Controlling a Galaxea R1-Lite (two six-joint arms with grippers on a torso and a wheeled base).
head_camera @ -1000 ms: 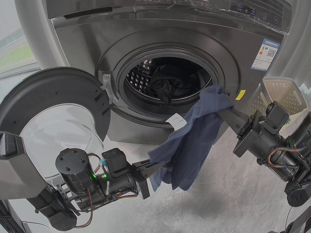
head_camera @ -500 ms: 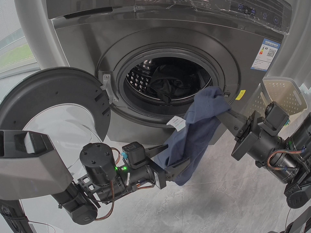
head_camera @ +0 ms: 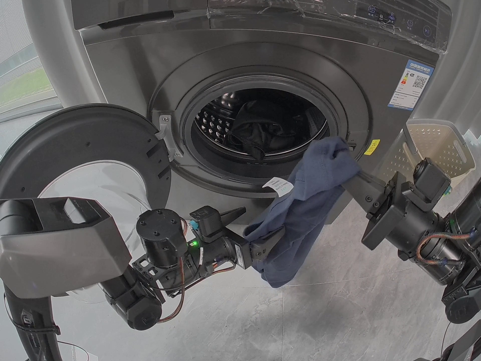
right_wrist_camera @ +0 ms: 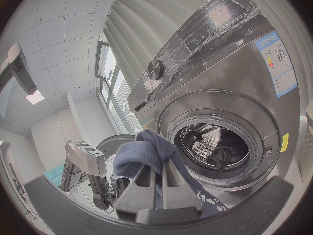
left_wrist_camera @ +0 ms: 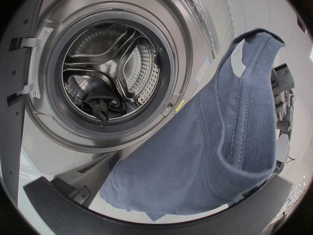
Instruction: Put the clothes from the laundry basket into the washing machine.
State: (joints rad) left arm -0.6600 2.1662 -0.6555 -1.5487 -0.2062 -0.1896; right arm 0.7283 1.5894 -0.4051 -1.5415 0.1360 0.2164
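Blue garment (head_camera: 305, 201): hangs before the washer (head_camera: 125, 76) mouth, right of centre, its top clenched in the right pincer (head_camera: 352, 177).
Left pincer (head_camera: 253, 226): released, fingers spread at the garment's lower left edge.
Dark garment (head_camera: 260, 126): in the drum.
Basket (head_camera: 441, 146): far right.

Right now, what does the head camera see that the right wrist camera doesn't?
Head view only: the small white care tag on the dark blue cloth shirt. Right wrist view only: the white tiled ceiling with its lit panel. Both: the dark grey washing machine, the black garment in its drum, and the right gripper shut on the shirt.
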